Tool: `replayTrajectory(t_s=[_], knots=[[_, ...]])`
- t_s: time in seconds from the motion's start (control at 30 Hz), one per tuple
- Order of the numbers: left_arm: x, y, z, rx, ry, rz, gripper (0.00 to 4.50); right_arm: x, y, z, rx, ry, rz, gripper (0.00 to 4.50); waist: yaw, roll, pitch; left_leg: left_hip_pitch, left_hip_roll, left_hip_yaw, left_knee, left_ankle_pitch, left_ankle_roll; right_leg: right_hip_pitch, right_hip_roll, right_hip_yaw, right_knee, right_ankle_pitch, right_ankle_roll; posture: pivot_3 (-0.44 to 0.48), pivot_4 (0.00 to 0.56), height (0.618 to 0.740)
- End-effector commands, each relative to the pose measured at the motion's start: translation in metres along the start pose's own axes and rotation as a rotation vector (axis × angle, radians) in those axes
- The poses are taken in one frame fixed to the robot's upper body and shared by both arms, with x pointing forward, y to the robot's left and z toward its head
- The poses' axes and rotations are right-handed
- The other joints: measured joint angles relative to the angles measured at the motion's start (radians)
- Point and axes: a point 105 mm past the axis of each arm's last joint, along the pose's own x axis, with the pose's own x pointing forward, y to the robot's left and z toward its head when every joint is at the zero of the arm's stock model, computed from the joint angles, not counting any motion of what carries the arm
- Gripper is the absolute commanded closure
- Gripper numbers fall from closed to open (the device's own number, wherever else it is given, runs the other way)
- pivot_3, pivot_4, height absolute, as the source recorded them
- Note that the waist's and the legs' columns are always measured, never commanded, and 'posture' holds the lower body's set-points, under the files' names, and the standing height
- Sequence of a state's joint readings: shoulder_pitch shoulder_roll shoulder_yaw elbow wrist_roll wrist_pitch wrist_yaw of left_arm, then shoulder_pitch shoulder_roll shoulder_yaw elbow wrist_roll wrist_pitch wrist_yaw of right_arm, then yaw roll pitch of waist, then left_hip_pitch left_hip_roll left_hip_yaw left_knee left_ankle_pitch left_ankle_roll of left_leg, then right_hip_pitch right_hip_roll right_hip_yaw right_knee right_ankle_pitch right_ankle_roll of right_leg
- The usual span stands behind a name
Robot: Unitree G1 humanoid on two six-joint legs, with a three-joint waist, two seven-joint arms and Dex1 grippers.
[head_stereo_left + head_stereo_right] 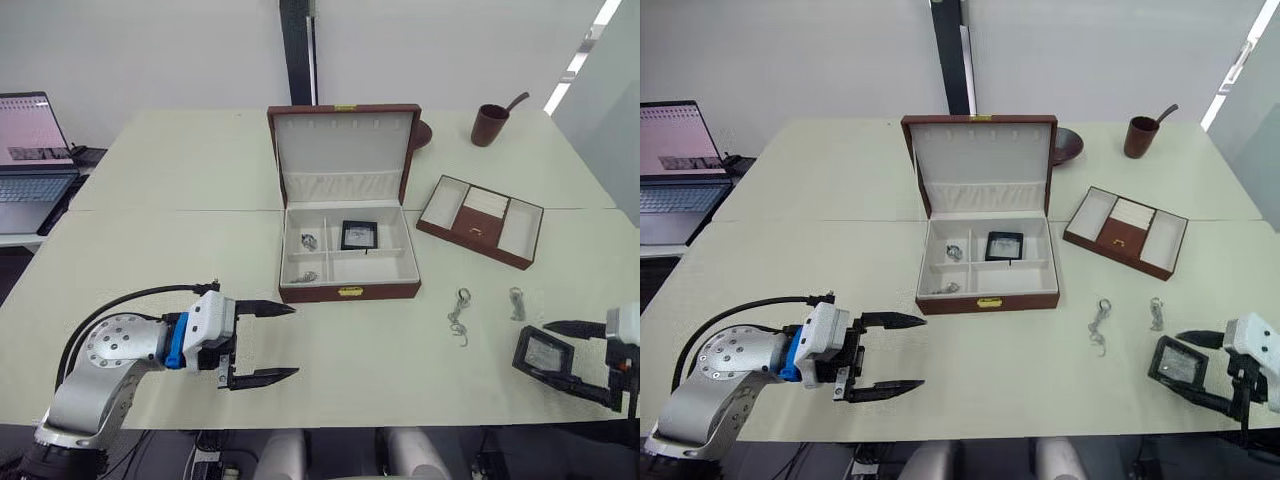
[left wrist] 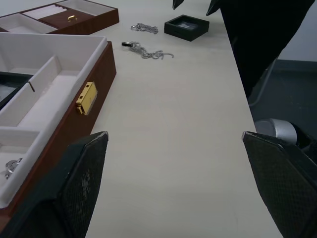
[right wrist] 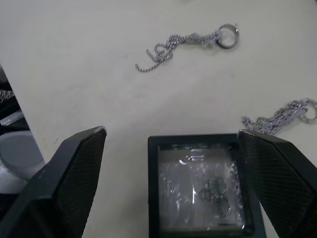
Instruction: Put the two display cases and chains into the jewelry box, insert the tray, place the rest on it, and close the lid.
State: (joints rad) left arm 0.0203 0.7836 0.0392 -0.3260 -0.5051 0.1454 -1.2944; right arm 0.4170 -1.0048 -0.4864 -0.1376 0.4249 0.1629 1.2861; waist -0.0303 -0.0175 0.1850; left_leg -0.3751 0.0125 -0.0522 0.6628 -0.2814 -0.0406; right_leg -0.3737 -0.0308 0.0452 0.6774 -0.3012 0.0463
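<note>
Pale tabletop (image 1: 150,250), left to right: left gripper (image 1: 262,343) lower left, fingers spread, empty. Centre, open reddish-brown wooden jewelry box (image 1: 349,292), one black display case (image 1: 358,234) inside. Lower right, right gripper (image 1: 578,358), fingers spread astride the second flat black windowed case (image 1: 543,353) — probably light, stiff, slick; pinch opposite frame edges. No legible writing.

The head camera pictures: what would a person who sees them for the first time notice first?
First, the open jewelry box at the table's centre, its lid upright, one display case and chains already inside. Next, the right gripper, open around the second display case near the table's front right edge. The tray lies right of the box, with two chains on the table before it.
</note>
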Motion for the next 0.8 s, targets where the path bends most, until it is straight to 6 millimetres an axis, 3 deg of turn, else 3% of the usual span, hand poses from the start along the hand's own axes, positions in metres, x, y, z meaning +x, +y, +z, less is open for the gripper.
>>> replayTrajectory(t_s=[0.03,0.27,0.8], knots=[[0.007,-0.003,0.008,0.02,-0.035,-0.041,0.02,-0.007,0.003,0.002,-0.074,0.055,-0.018,0.0,0.001,0.0,0.0,0.0,0.0,0.0,0.0,0.0,0.0,0.0,0.0,0.0,0.0,0.0,0.0,0.0,0.15,0.74],[0.01,0.001,0.005,0.026,-0.054,-0.044,0.02,0.0,0.015,-0.004,-0.064,0.062,-0.041,0.0,0.001,0.0,0.0,0.0,0.0,0.0,0.001,0.0,0.0,0.0,0.002,0.001,0.0,0.0,0.0,0.0,0.15,0.74],[0.02,-0.01,-0.006,0.067,-0.072,-0.054,0.02,0.007,0.016,-0.022,-0.047,0.105,-0.073,0.0,0.002,0.0,0.0,0.0,0.0,0.0,0.001,0.0,0.0,0.0,0.002,0.001,0.0,0.0,-0.001,0.0,0.15,0.74]])
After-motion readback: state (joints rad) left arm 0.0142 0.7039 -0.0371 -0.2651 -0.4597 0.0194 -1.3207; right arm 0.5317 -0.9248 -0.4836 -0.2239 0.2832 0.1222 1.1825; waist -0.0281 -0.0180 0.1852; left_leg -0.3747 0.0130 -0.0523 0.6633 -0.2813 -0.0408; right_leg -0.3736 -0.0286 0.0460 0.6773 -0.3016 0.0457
